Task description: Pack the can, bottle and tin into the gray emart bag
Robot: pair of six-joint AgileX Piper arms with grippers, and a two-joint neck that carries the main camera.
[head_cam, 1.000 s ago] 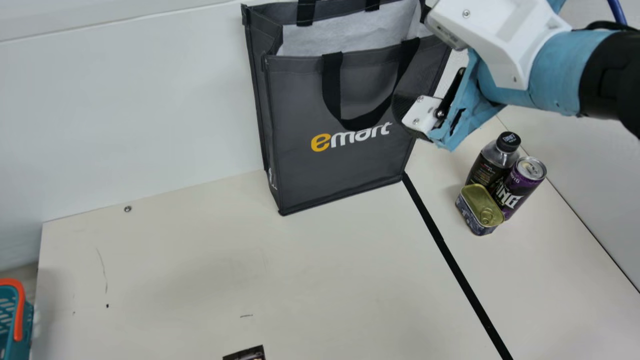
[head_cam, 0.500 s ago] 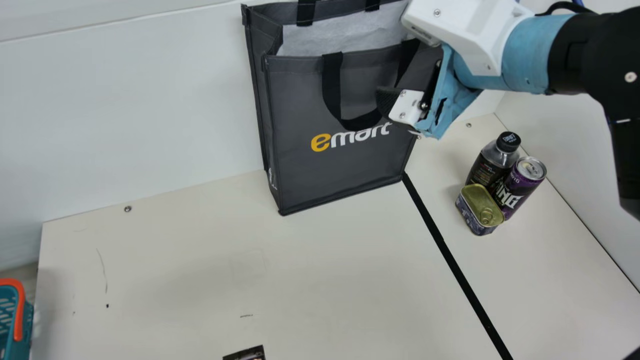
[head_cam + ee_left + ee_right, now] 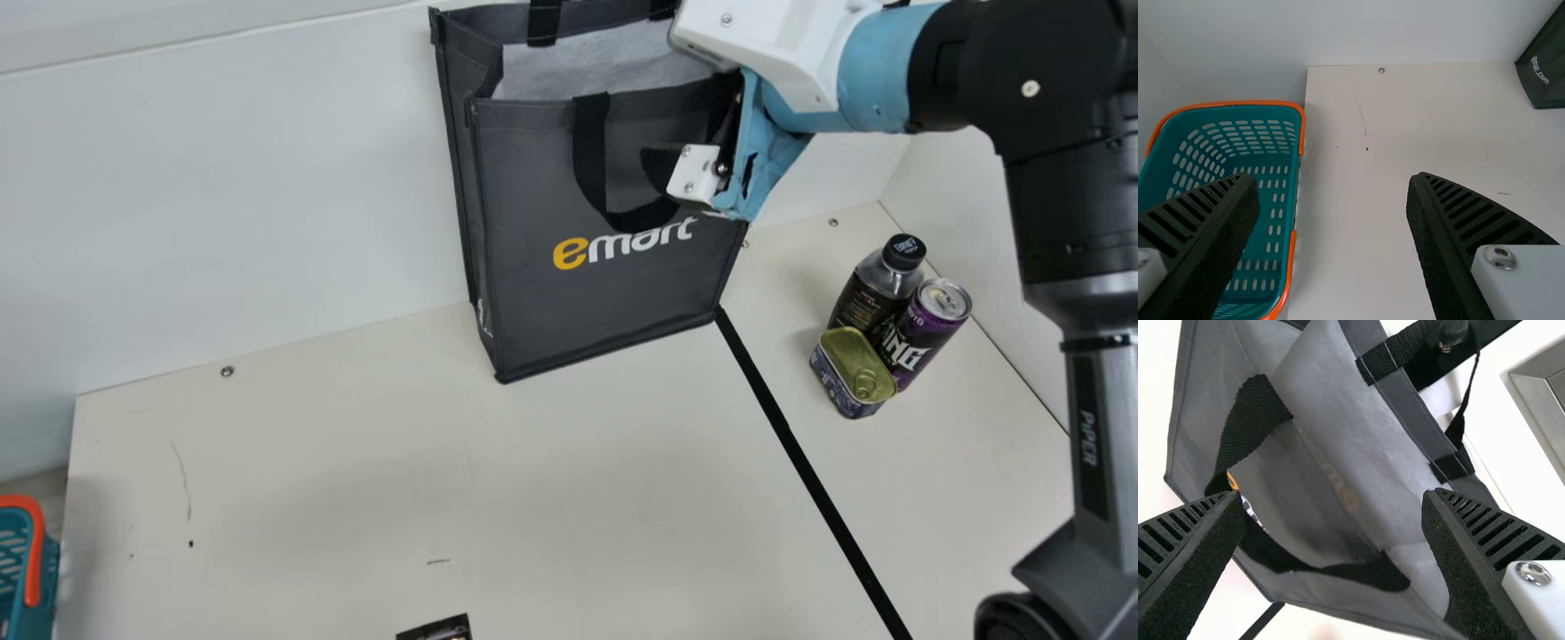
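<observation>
At the front of the gray emart bag (image 3: pixel 587 293), near its right upper part, is my right gripper (image 3: pixel 662 173). The right wrist view has this gripper (image 3: pixel 1331 520) open, its fingers apart over the bag's front handle and mouth (image 3: pixel 1358 453). On the table right of the bag, the bottle (image 3: pixel 876 289), the purple can (image 3: pixel 925 329) and the gold-lidded tin (image 3: pixel 855 364) stand close together. In the left wrist view my left gripper (image 3: pixel 1331 183) is open, nothing between its fingers; the bag's corner (image 3: pixel 1548 73) shows far off.
A teal basket with orange handles (image 3: pixel 27 569) stands at the table's left edge, seen larger as the basket (image 3: pixel 1265 233) in the left wrist view. A dark printed item (image 3: pixel 437 629) lies at the near edge. A black tape line (image 3: pixel 818 480) crosses the table.
My right arm has moved leftward and slightly up across the bag's front, and more of the arm has come into the main view. Bottle, can and tin have stayed put.
</observation>
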